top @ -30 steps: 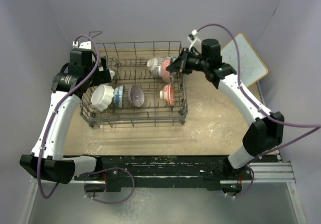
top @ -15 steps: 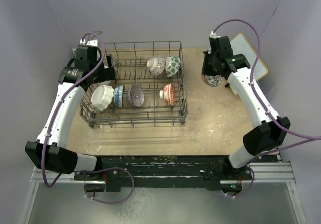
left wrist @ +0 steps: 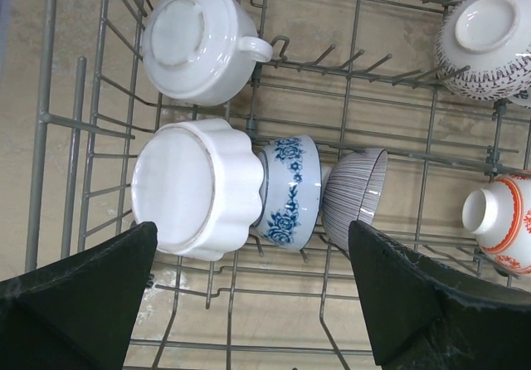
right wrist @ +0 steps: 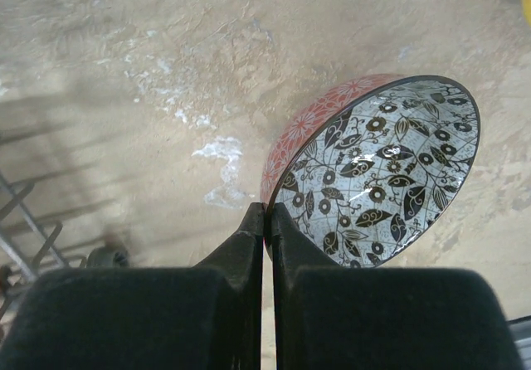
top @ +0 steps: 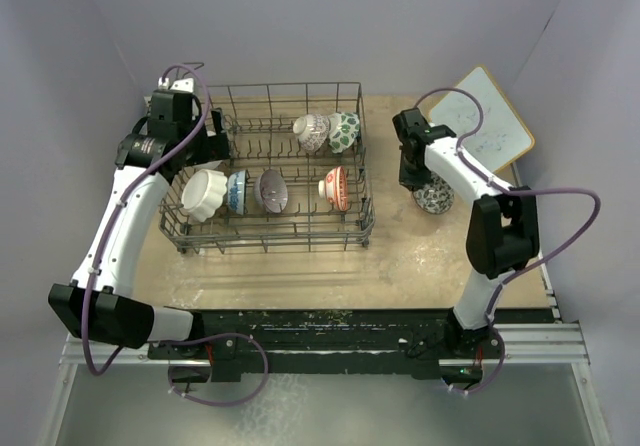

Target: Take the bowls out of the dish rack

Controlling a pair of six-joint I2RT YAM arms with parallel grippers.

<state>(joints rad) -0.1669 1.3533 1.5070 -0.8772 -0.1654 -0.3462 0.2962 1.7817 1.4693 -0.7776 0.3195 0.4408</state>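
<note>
Your right claw pinches the leaf-patterned bowl by its rim, tilted, between the dish rack and the surface's right edge; left claw spread.

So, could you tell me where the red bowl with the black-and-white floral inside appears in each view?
Top external: the red bowl with floral inside is right of the dark wire dish rack.
Left wrist: absent; rack wires fill the picture.
Right wrist: centre-right, rim pinched by the right gripper; rack wires at lower left are the shared landmark.
</note>
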